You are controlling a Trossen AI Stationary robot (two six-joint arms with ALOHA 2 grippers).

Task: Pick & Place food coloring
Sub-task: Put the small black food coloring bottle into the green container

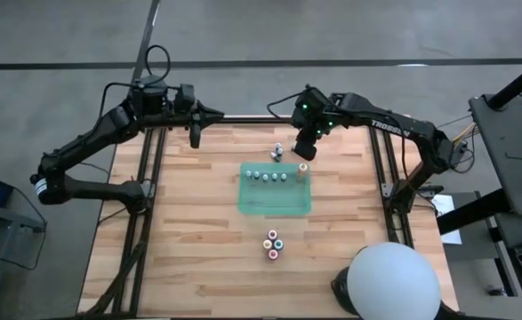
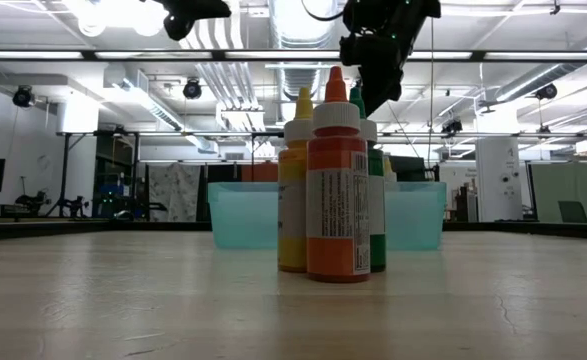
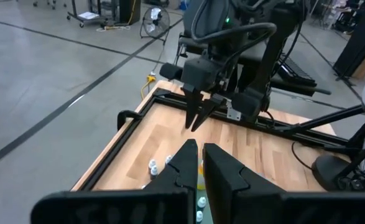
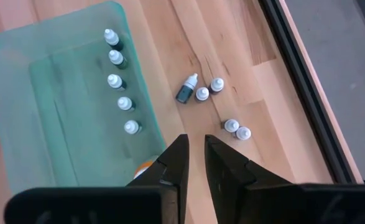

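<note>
The food coloring stands in three groups. Several tiny pale-capped bottles (image 4: 121,81) stand in a row in the shallow green tray (image 1: 274,203), with a taller orange bottle (image 1: 302,169) at the row's right end. Several more tiny bottles (image 4: 216,106) stand loose on the wood just beyond the tray's far edge; one dark green one (image 4: 186,90) lies on its side. A cluster of coloured-top bottles (image 1: 272,243) stands nearer the front edge. My right gripper (image 4: 196,143) hangs shut and empty above the tray's far right corner. My left gripper (image 1: 195,138) is shut and raised at the far left.
A white dome-shaped object (image 1: 392,281) sits at the table's near right corner. Black frame rails (image 1: 383,169) run along the table's left, right and far sides. Bare wood lies left of the tray and along the front.
</note>
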